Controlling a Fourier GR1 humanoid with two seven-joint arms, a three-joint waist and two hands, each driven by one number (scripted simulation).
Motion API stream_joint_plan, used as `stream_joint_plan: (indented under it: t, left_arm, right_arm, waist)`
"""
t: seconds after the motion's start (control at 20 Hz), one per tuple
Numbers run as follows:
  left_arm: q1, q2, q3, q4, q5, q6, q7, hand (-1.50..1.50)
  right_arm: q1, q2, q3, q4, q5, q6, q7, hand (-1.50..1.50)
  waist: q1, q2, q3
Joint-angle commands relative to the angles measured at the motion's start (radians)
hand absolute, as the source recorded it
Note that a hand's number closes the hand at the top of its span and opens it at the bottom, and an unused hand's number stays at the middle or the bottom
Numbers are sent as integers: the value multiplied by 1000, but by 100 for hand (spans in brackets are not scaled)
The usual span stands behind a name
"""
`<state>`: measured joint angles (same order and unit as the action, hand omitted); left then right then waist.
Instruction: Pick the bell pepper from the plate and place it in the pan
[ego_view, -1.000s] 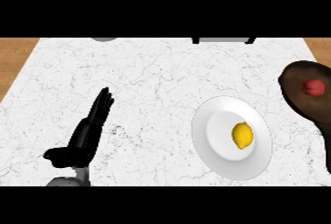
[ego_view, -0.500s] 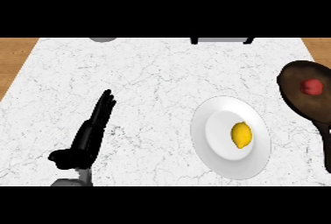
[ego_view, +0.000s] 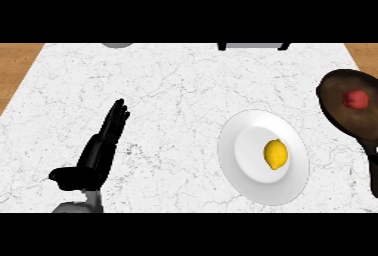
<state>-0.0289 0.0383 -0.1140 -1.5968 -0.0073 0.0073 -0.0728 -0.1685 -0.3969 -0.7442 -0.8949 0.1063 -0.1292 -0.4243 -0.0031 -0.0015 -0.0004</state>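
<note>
Left hand (ego_view: 96, 150) on the worktop (ego_view: 184, 75), fingers straight and together, holding nothing. Right hand out of view. White plate (ego_view: 251, 180) well to that hand's right, carrying a yellow fruit (ego_view: 275, 154) (lemon-like, long axis running away from the robot). Dark pan (ego_view: 347, 112) farther right and beyond, red bell pepper (ego_view: 356, 98) already inside. Since a second ago the left hand has barely moved; pepper, plate and pan unmoved.

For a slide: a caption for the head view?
Left robot hand open beside a white plate holding a yellow item; red item in pan.
</note>
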Motion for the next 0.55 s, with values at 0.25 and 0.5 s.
stream_joint_plan:
  t: [0.25, 0.5]
  left_arm:
    - [40, -11, -17, -70, -19, 0, 38, 0]
    - [-81, -19, 26, 75, -12, -10, -6, 0]
  right_arm:
    - [8, -29, 91, -1, -4, -104, 35, -150]
    - [84, -34, 110, -97, 25, -136, 65, -150]
  waist:
    - [6, 1, 1]
    - [0, 2, 0]
